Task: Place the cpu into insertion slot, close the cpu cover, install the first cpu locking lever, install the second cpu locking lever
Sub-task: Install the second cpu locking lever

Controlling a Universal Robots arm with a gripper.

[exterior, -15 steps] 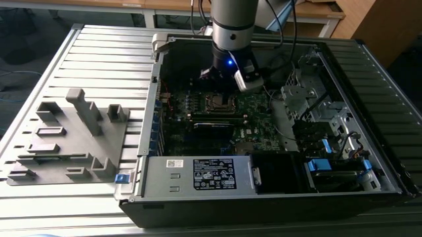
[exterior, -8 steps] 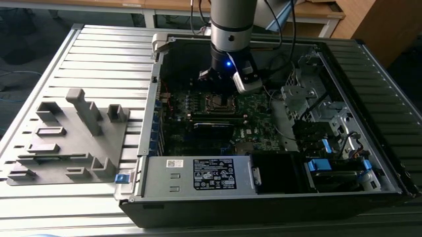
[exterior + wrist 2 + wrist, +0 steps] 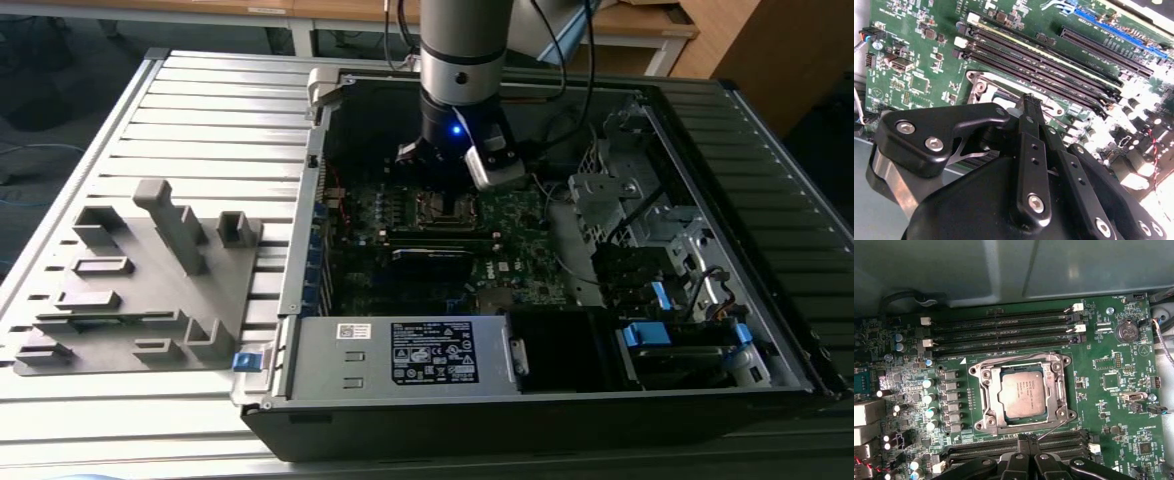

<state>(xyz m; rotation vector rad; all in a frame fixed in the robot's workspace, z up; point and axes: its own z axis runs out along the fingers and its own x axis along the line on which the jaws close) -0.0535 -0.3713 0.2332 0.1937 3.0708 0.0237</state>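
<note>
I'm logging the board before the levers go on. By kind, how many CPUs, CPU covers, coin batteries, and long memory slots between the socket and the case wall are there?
cpu: 1
cpu cover: 1
coin battery: 1
memory slots between the socket and the case wall: 4
Total: 7

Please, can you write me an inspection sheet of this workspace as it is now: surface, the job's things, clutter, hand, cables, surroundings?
Surface: ribbed grey table, carrying the open computer case.
Job's things: cpu lies in the insertion slot; cpu cover frames the chip.
Clutter: grey fixture tray at the exterior view's left.
Hand: hand above the slot's edge; holds nothing visible.
Cables: black cables run up along the arm.
Surroundings: wooden furniture behind the table.
</note>
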